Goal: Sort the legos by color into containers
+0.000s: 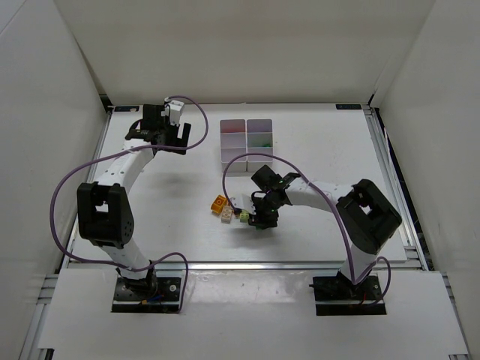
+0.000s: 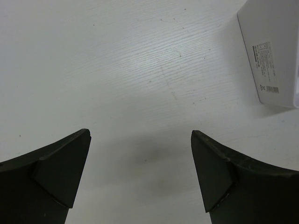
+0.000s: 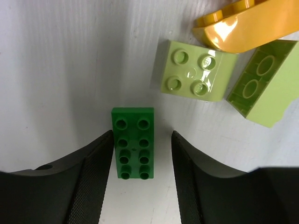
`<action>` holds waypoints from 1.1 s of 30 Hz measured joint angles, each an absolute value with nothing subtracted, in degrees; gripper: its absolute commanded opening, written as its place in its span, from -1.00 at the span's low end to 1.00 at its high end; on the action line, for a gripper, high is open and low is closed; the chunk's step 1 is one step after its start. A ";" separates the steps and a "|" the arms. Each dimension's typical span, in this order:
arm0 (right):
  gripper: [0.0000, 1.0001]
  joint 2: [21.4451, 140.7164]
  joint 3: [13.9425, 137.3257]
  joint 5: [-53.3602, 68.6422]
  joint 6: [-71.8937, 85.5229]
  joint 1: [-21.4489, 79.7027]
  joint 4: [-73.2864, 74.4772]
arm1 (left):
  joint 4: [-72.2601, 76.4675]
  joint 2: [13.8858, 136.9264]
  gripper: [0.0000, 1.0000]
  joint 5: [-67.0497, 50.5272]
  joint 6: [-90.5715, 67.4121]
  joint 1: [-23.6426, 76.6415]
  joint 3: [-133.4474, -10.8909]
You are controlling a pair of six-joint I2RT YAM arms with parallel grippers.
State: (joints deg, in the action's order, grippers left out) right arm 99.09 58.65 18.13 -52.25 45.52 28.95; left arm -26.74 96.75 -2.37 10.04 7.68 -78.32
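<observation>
The containers (image 1: 246,142) are a block of translucent white bins at the back middle of the table; one right-hand bin shows green bits, and the back left-hand one shows red. A small cluster of legos lies in front of it: an orange brick (image 1: 218,201), a pale yellow one (image 1: 226,214) and a lime one (image 1: 244,216). My right gripper (image 1: 259,219) is down at this cluster. In the right wrist view it (image 3: 142,140) is open around a flat green brick (image 3: 133,142); the left finger (image 3: 100,158) is at the brick's side, the right finger stands apart. My left gripper (image 2: 140,172) is open and empty.
Two lime bricks (image 3: 194,70) (image 3: 266,88) and an orange brick (image 3: 247,23) lie just beyond the green one. The bin block's labelled wall (image 2: 273,51) shows at the left wrist view's right edge. My left gripper (image 1: 157,135) hovers at the back left.
</observation>
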 measured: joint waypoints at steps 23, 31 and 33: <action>-0.84 89.01 73.28 20.34 -44.18 38.72 34.13 | -26.74 97.01 0.99 -2.42 10.02 7.68 -78.54; -0.86 102.80 91.07 19.81 -44.88 30.22 34.15 | -26.72 98.21 0.99 -2.61 9.93 7.68 -80.51; -0.86 106.52 93.84 19.42 -45.32 29.06 34.20 | -26.72 98.21 0.99 -2.61 9.93 7.68 -80.64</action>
State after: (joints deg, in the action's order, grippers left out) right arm 106.52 93.84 19.42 -45.32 29.06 34.20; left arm -26.72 98.21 -2.61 9.93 7.68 -80.64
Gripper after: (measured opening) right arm 0.397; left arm 0.995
